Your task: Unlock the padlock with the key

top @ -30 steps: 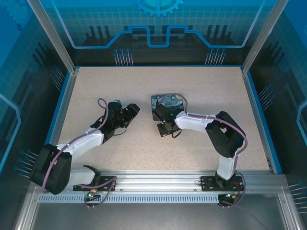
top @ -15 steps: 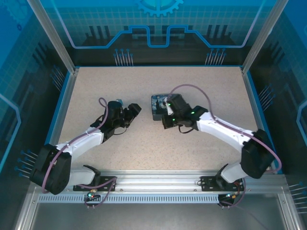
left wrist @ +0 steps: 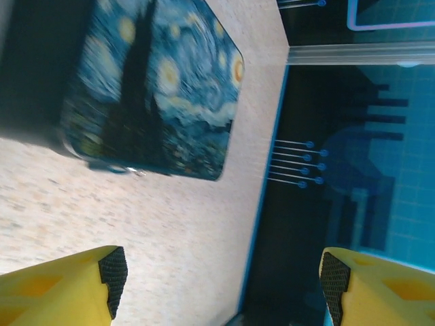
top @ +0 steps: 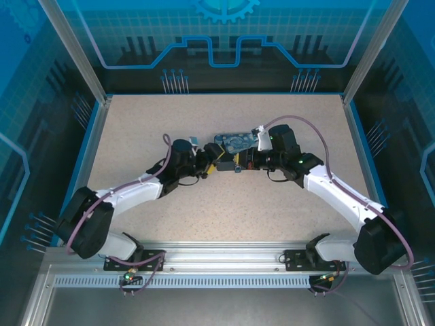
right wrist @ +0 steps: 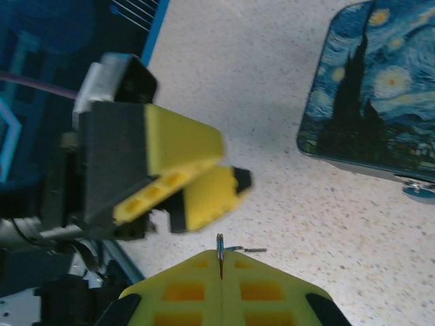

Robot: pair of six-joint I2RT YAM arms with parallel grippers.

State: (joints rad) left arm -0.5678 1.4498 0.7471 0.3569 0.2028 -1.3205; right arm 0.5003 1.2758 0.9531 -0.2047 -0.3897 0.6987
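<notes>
The right hand (right wrist: 221,266) has its yellow fingers pressed together, pinching the key (right wrist: 220,243), whose thin metal juts up from the seam between them. Just ahead of it the left hand (left wrist: 224,272) hovers well above the speckled worktop (right wrist: 272,88) with its fingers spread wide, gripping nothing. The starry-night box (right wrist: 367,88) lies flat on the worktop beside both hands. The padlock (right wrist: 418,190), small and blurred, sits at the box's near edge.

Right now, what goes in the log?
left tool: open, empty | right tool: shut on key | box: on table
</notes>
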